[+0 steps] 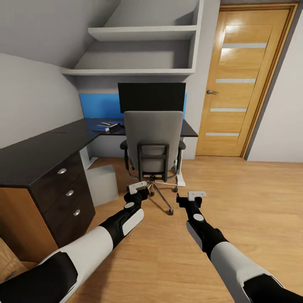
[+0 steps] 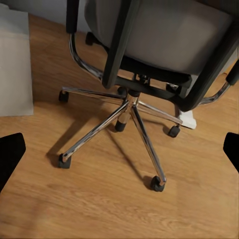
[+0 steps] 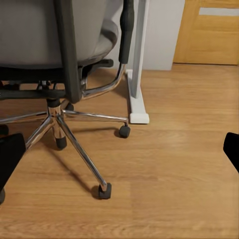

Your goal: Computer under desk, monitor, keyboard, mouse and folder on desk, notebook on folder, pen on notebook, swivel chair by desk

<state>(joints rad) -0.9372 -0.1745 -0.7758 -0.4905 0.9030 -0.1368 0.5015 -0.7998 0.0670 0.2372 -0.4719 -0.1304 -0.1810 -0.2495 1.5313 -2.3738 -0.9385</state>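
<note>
The grey swivel chair (image 1: 153,141) stands with its back to me in front of the black desk (image 1: 38,147). Its chrome star base (image 2: 127,112) fills the floor ahead of both grippers. The monitor (image 1: 151,96) stands on the desk behind the chair. The light-grey computer (image 1: 102,184) sits on the floor by the drawers and also appears as a grey box (image 2: 12,64). The chair back hides the seat and the folder. A few small flat things (image 1: 107,125) lie on the desk, too small to name. My left gripper (image 1: 138,188) and right gripper (image 1: 194,195) hover open and empty behind the chair.
A wooden door (image 1: 248,80) is at the right behind open wood floor. White shelves (image 1: 139,50) hang above the desk. The desk's white leg (image 3: 137,74) stands just right of the chair base. Three drawers with silver knobs (image 1: 69,192) face the left arm.
</note>
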